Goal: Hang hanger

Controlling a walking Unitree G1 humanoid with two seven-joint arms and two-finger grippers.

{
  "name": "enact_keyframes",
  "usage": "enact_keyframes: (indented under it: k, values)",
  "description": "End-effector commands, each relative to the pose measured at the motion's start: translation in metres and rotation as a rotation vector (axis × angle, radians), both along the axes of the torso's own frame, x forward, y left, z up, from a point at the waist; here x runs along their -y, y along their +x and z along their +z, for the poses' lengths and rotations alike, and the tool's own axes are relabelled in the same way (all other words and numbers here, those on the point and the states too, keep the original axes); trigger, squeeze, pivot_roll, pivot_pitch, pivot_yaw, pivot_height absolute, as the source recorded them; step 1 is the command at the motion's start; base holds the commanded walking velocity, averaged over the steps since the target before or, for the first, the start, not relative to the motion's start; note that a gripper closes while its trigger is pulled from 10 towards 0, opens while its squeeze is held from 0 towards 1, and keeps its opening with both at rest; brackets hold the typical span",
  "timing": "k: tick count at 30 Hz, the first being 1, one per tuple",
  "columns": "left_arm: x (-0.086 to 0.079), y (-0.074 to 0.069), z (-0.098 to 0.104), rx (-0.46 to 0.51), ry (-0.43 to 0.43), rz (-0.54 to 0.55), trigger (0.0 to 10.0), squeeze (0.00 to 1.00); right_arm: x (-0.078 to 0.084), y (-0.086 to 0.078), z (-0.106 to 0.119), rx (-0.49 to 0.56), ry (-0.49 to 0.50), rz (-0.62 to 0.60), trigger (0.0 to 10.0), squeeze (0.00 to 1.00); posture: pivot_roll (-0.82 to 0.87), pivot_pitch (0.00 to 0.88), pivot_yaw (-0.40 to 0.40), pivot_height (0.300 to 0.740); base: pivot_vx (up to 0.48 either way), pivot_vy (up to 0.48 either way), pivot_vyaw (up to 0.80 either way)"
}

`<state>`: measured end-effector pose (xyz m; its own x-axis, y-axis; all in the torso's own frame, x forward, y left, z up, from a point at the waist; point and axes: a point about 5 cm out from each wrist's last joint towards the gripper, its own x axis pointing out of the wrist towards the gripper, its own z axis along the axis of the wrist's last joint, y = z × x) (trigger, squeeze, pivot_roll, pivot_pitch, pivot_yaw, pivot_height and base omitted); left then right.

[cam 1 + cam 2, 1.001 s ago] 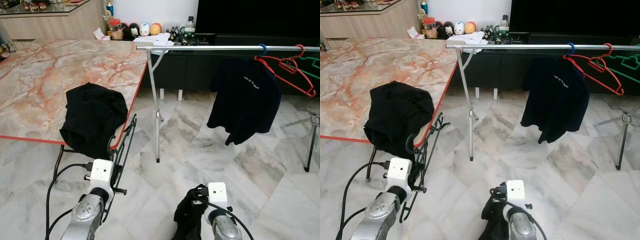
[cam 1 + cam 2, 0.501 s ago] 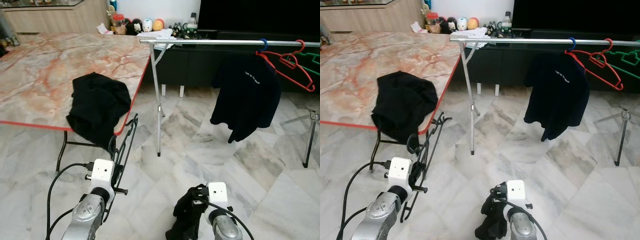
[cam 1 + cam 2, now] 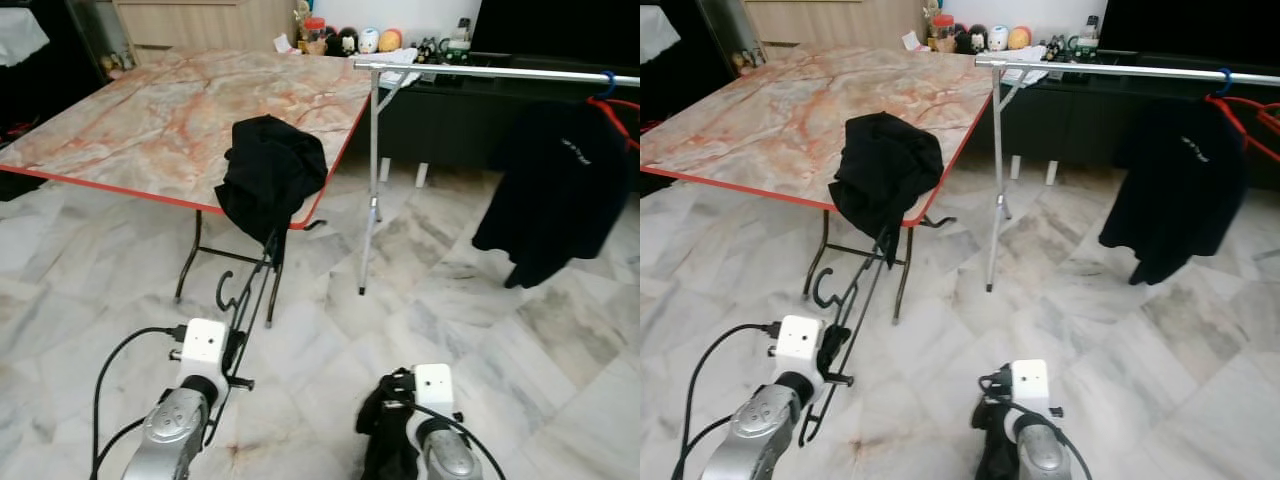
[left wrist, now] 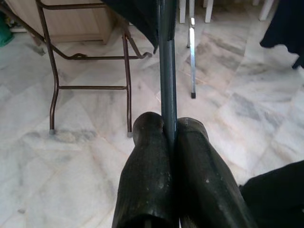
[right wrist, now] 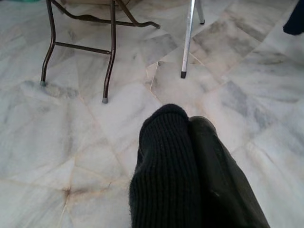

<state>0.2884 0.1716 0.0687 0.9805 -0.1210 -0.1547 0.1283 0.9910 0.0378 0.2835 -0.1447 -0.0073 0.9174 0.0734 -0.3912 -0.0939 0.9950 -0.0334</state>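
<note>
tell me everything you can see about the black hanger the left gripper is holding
The hanger is thin black wire or metal, with a curled hook partway along its left side. The left gripper pinches one straight bar of it between both fingers. From there it slants up and forward over the marble floor toward the table, ending near the black garment draped over the table edge. It looks held in the air, but whether it brushes the garment or the table legs is unclear.

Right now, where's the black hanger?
In the left gripper, low on the robot's left: the black hanger rises toward the black garment draped over the marble table edge.
</note>
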Motion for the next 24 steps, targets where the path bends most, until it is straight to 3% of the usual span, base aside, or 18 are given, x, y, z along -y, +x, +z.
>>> enact_keyframes:
  k: [1,10,24]
  values:
    - [0.001,-0.003,-0.002,-0.006,-0.015,-0.009,10.0,0.0,0.002,-0.002,-0.001,0.0,0.0,-0.011,10.0,0.0,0.06,0.088,0.061,0.74,-0.27,0.0,0.0]
    - [0.001,-0.003,-0.002,-0.012,-0.014,-0.02,10.0,0.0,0.004,0.002,0.002,0.009,-0.006,-0.016,10.0,0.0,0.06,0.09,0.059,0.74,-0.274,0.0,0.0]
    - [-0.001,-0.005,-0.006,-0.052,0.003,-0.064,10.0,0.0,0.008,0.011,0.01,0.025,0.003,-0.046,10.0,0.0,0.07,0.09,0.057,0.74,0.0,0.0,0.0]
